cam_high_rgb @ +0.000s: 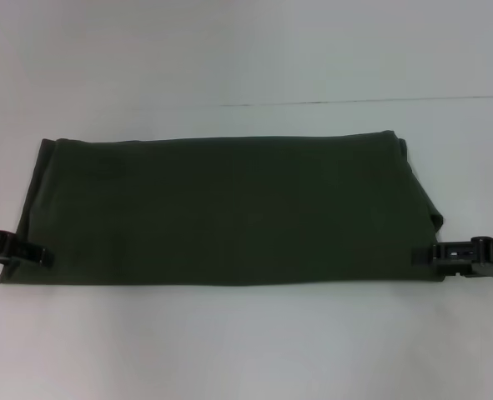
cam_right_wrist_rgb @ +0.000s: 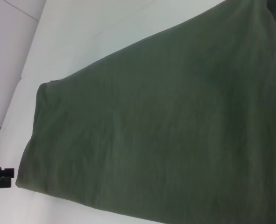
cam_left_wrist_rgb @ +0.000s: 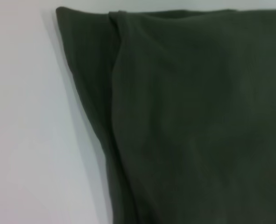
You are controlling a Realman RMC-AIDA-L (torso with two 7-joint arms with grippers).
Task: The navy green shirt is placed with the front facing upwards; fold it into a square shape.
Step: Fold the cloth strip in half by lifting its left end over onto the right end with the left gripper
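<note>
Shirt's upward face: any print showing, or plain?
Plain dark olive green across the shirt, no lettering visible; head view shows it best.

Lighting even, diffuse and bright on the white bench (cam_high_rgb: 246, 350); no glare; the shirt (cam_high_rgb: 229, 208) reads dark with faint fold shading; narrow soft shadow along its edges; head view slightly hazy; left wrist view soft-focused.

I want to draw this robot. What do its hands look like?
Only the tips show. The left gripper and the right gripper are both black, blocky and angular, made of chunky flat parts. The right one has small pale spots along it, like holes or screws. No cables or markings can be seen. Behind them lies the dark green shirt on a white table.
</note>
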